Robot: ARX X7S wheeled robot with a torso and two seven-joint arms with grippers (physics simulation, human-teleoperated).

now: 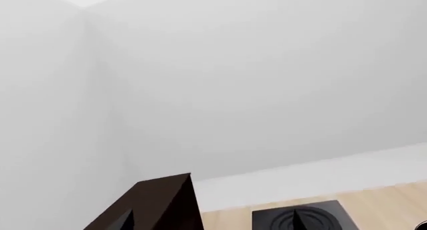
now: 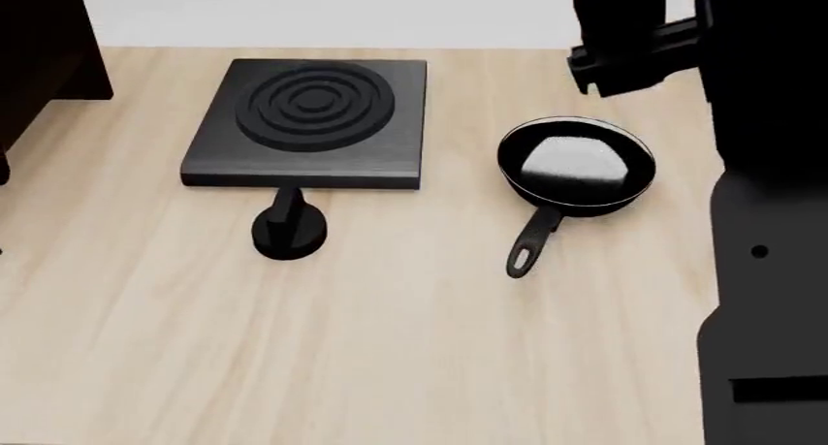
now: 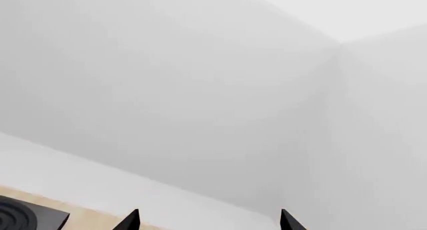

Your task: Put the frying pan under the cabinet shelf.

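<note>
Lying nearest: bare pale wood counter (image 2: 388, 367); the right arm (image 2: 763, 222) rose as a dark column along its right side.
Knob: small black knob-like piece (image 2: 289, 227) stood upright just in front of the burner plate, whether touching it could not be told.
Task item: frying pan (image 2: 576, 164) sat flat on the counter, right of the burner plate and apart from it, handle toward the robot, a pale glare in its bowl. Nothing held it.
Burner plate: square, black, ringed (image 2: 310, 120), between pan and cabinet.
Right gripper: right gripper (image 3: 208, 222) was raised beyond the pan and aimed at the wall; the two tips were spread wide, with nothing between them.
Left gripper: left gripper (image 1: 211, 222) showed only two faint dark tips, apart and empty, read as spread.
Destination: cabinet shelf (image 2: 39, 47) showed at the far left corner, well apart from the pan; its underside was out of view.
Stage (judged): approach only, no grasp yet.
Risk, grip: the thin glossy handle could twist in a pinch and tip the bowl.
Risk, transit: a low carry leftward could clip the knob or burner plate.
Risk, placement: with the opening unseen, the rim could strike a side panel.
</note>
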